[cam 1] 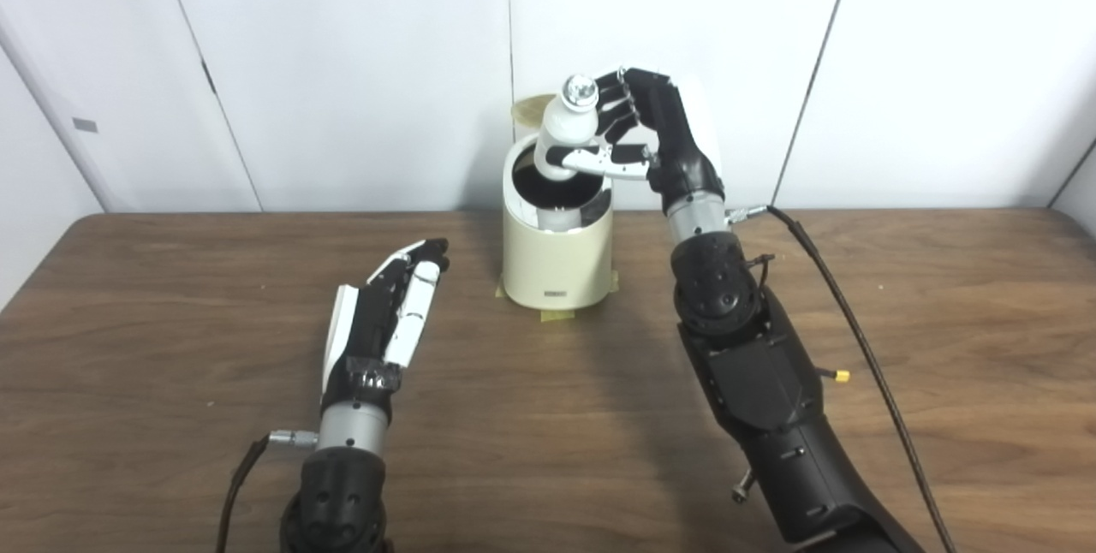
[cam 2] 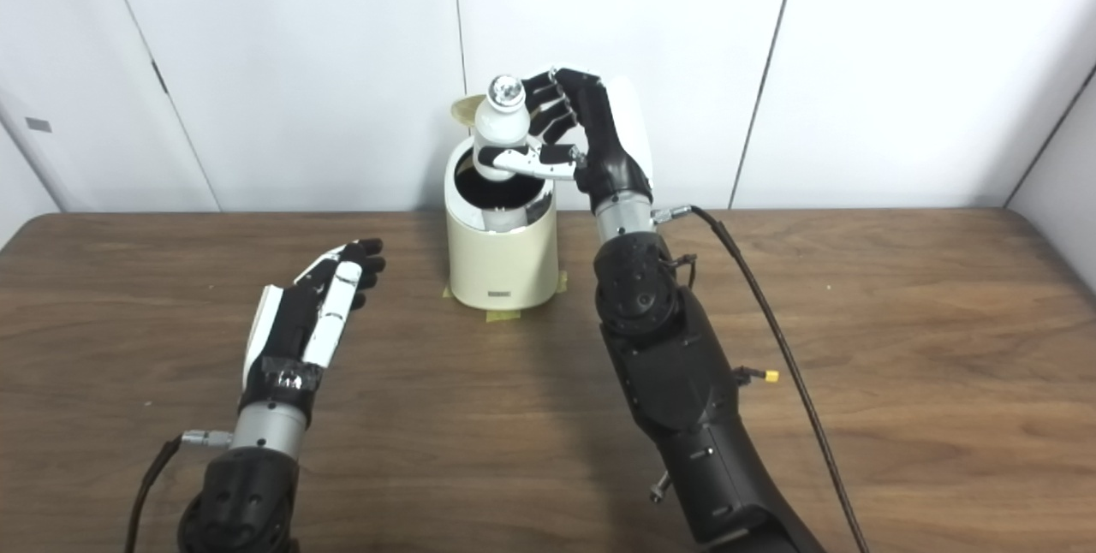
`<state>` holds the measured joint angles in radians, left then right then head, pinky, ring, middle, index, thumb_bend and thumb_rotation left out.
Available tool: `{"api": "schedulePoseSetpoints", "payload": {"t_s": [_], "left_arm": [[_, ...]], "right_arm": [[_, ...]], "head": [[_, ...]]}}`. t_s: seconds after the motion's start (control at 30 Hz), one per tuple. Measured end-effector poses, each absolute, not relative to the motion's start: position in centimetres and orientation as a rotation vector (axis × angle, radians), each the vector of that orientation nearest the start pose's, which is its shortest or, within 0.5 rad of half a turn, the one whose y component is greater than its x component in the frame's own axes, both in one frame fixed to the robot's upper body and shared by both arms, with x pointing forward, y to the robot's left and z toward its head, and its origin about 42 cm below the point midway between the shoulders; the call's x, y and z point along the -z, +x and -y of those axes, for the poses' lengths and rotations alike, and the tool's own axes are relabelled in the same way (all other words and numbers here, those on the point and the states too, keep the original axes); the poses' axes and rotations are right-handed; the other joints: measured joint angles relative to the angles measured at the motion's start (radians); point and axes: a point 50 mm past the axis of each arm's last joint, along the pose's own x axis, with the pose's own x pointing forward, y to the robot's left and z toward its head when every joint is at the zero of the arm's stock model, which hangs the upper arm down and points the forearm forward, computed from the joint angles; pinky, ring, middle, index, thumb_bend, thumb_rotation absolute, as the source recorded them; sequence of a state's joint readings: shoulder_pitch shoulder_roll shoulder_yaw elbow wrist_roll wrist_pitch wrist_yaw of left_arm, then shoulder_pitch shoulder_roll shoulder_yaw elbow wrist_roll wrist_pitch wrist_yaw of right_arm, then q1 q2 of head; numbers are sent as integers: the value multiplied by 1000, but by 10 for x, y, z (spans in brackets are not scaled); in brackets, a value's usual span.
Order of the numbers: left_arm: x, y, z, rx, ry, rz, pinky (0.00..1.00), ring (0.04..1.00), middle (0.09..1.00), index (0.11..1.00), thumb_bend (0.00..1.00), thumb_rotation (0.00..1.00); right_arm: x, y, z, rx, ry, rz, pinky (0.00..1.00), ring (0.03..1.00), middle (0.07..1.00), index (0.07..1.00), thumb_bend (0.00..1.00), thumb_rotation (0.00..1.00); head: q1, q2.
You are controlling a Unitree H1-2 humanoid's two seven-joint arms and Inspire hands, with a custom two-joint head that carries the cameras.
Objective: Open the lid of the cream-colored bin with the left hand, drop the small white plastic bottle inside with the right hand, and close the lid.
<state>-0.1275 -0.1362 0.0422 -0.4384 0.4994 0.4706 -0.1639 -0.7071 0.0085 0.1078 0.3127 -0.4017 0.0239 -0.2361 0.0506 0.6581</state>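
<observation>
Toward the far edge of the brown wooden table (cam 1: pixel 171 322), the cream-colored cylindrical bin (cam 1: pixel 556 266) stands with its lid (cam 1: pixel 531 110) raised behind. That step looks done. The right hand (cam 1: pixel 638 133) grasps the small white plastic bottle (cam 1: pixel 561 138) over the dark mouth, long axis near upright, silver cap up, tilted slightly right. Dropping and closing remain. The left hand (cam 1: pixel 390 313) hovers released, above the table.

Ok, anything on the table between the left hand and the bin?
No. Both views show only bare table between the left hand and the bin.
</observation>
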Motion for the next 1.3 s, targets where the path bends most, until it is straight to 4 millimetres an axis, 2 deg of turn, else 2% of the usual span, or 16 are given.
{"api": "schedulePoseSetpoints", "payload": {"t_s": [0.3,0.63,0.77,0.8,0.9,1.3], "left_arm": [[-217,297,-183,-78,297,46,769,809,795,832,544,946],[-218,297,-182,-83,289,47,792,821,791,823,545,938],[-218,297,-180,-84,287,47,794,828,792,829,551,940],[-218,297,-180,-85,286,47,793,832,790,829,553,942],[-219,297,-178,-85,280,46,773,822,784,828,548,939],[-219,298,-178,-87,281,48,779,828,785,851,533,921]], "right_arm": [[-263,470,120,31,-427,433,397,437,495,480,521,0],[-256,473,119,14,-421,406,396,442,483,497,523,0],[-252,474,119,-6,-434,390,439,526,509,484,528,1],[-251,474,118,-14,-446,389,475,565,576,488,526,82],[-250,477,118,-35,-480,386,523,612,635,492,525,134],[-251,479,117,-43,-509,398,525,611,632,493,524,143]], "head": [[5,3],[3,5],[6,3],[8,3],[8,3],[6,3]]}}
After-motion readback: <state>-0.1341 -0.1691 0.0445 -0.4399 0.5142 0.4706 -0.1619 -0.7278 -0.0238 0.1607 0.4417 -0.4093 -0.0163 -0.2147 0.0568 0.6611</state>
